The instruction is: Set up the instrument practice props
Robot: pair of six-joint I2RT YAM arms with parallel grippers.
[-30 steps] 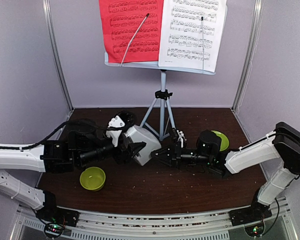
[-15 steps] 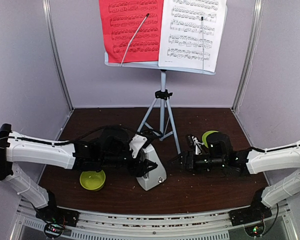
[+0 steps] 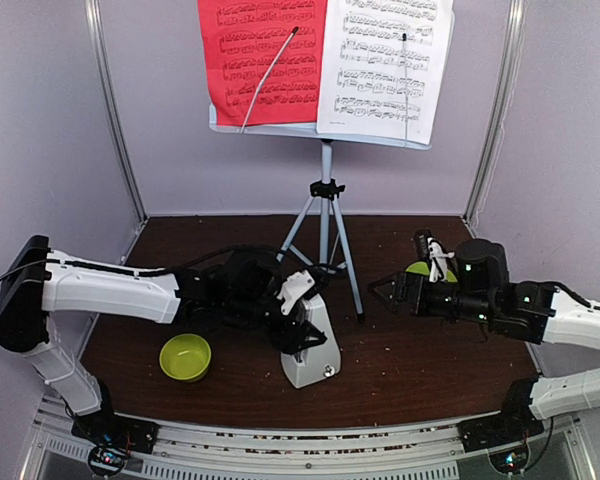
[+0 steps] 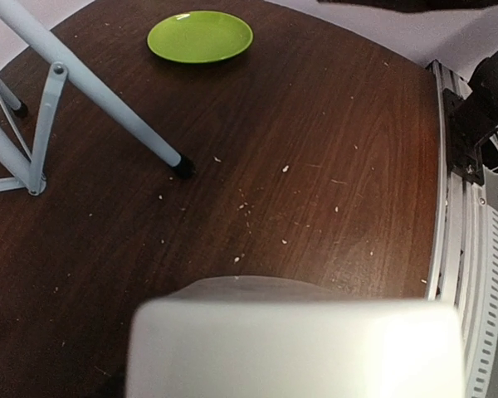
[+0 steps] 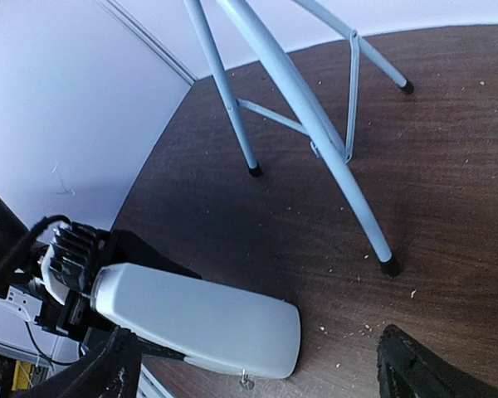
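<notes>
so the metronome (image 3: 315, 357) stands upright near the counter's (image 3: 410, 362) front, clamped in the left gripper's (image 3: 298, 333) jaws; right gripper (image 3: 383, 290) sits well right, jaws wide, empty

Lime-green bowl (image 3: 185, 357) sits upright at front-left of dark brown wooden table (image 3: 400, 360). Lime-green plate (image 4: 200, 36) lies flat toward right-rear, well apart from bowl. Pale crumbs (image 4: 285, 169) scattered over the tabletop. Slotted metal rail (image 3: 310, 440) along near edge.
</notes>
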